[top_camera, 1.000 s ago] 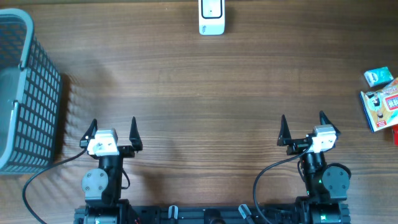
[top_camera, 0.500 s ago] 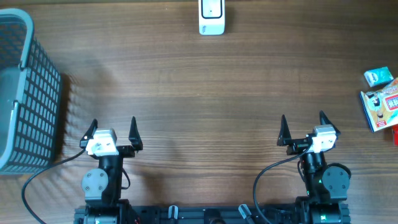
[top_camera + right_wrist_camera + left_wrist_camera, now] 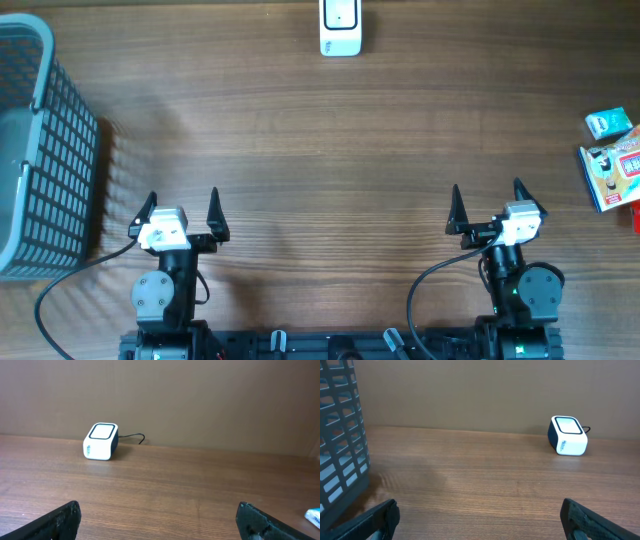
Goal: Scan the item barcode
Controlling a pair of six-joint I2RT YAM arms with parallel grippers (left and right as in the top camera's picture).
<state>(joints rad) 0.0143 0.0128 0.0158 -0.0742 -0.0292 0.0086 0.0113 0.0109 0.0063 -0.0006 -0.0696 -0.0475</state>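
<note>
Along the near edge of the brown wooden desk (image 3: 320, 130), the left tool (image 3: 182, 195) and right tool (image 3: 487, 186) sit with jaws spread wide, holding nothing. At the right edge lie a flat printed packet (image 3: 612, 170) and small teal carton (image 3: 608, 123), likely staged for the right arm. A white box-shaped scanner (image 3: 340, 27) stands far centre, bare desk between; a grey mesh basket (image 3: 40, 150) crowds the left.

Overhead: straight down on tabletop (image 3: 330, 140). Both wrist views: low, near the surface, facing the far wall (image 3: 470, 390). All three share the white scanner (image 3: 340, 28).
</note>
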